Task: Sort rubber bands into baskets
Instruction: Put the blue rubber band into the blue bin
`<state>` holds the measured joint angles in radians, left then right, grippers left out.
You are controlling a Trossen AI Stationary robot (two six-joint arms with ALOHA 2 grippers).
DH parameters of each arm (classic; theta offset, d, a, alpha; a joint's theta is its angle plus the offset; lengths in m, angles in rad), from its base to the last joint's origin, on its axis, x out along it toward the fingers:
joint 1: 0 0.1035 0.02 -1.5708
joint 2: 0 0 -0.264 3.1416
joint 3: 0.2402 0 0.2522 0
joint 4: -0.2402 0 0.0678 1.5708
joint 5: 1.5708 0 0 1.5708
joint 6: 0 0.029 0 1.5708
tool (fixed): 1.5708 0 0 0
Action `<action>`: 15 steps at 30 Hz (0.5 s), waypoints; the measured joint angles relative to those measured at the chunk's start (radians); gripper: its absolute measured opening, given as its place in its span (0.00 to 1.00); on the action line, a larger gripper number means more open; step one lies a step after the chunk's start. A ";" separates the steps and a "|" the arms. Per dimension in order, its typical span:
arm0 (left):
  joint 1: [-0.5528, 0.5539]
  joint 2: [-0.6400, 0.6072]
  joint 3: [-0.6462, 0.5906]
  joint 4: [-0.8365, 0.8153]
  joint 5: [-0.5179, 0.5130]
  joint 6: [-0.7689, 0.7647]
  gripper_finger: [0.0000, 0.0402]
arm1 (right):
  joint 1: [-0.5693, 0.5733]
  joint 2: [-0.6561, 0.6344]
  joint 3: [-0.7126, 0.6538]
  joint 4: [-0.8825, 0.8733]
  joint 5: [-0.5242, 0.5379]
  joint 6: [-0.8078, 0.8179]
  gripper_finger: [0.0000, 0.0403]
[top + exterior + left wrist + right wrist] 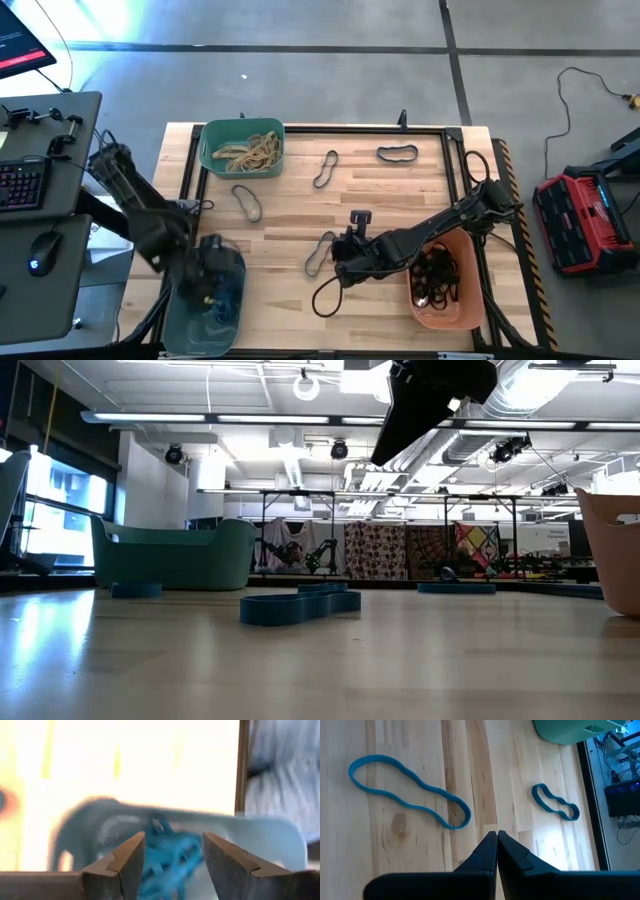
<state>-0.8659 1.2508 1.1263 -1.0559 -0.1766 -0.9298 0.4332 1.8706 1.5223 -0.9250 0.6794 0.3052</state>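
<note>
L tool (172, 862), fingers spread and empty, over grey-blue plastic basket (205, 310) w/ blue rubber bands (170, 860), prob. just dropped. R tool (496, 851) pinched shut, empty, above tabletop (390, 205); next: grasp loose blue band (407, 790).

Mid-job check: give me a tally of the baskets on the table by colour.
Teal-green basket: 1
Grey-blue basket: 1
Orange basket: 1
Total: 3
</note>
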 joint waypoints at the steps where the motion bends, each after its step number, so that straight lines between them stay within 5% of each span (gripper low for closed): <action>1: 0.031 -0.015 0.000 0.002 -0.012 0.020 0.47 | 0.000 0.000 0.000 0.006 0.000 0.000 0.00; 15: 0.547 0.038 0.000 0.006 0.004 0.536 0.47 | 0.000 0.000 0.000 0.013 -0.018 0.001 0.00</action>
<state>-0.3190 1.2889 1.1267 -1.0500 -0.1726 -0.3937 0.4332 1.8706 1.5223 -0.9119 0.6618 0.3063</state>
